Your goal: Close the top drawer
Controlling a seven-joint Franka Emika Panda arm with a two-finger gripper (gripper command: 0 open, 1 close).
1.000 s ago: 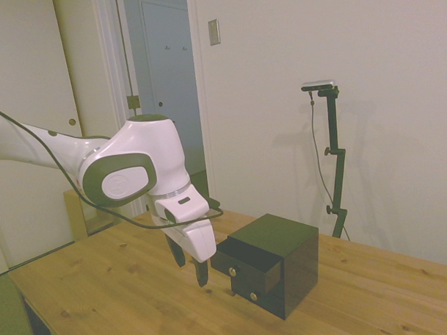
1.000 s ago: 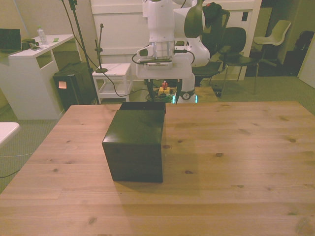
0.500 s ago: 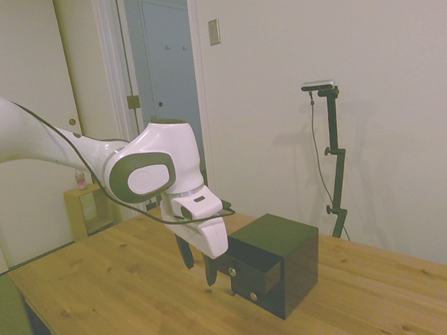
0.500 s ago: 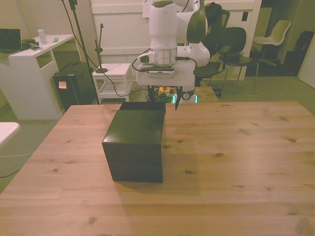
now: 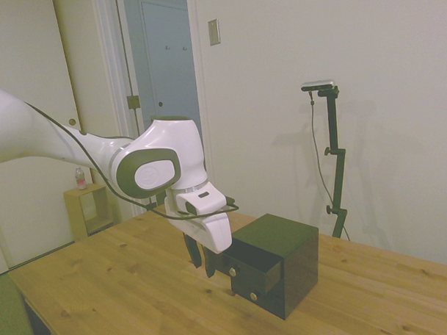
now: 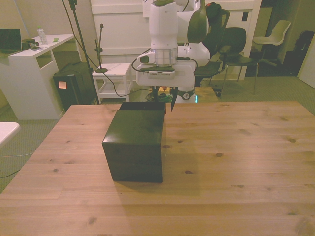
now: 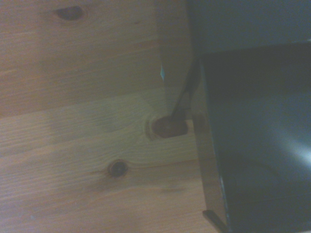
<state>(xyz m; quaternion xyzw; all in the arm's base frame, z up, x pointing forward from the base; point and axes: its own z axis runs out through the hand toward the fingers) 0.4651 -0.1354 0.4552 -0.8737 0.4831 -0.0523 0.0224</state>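
Note:
The black cube cabinet (image 5: 279, 261) stands on the wooden table (image 5: 116, 289). Its top drawer (image 5: 257, 262) sticks out a little toward the arm, and its brass knob (image 5: 232, 271) shows. In the front view only the drawer's top edge (image 6: 142, 105) peeks out behind the cabinet (image 6: 135, 142). My gripper (image 5: 202, 261) hangs open right at the drawer front, with one fingertip (image 5: 209, 270) at or against its near edge. The gripper (image 6: 164, 99) sits just behind the drawer in the front view. The wrist view shows the dark drawer (image 7: 252, 145) over the wood, blurred.
A lower drawer's brass knob (image 5: 253, 296) shows beneath the top one. Bare tabletop (image 6: 236, 147) spreads to the front view's right of the cabinet. Beyond the table stand a white desk (image 6: 29, 73), a small white cart (image 6: 112, 78) and chairs (image 6: 236, 49).
The gripper has moved in toward the cabinet and now stands at the drawer front. The top drawer sticks out as far as one second ago.

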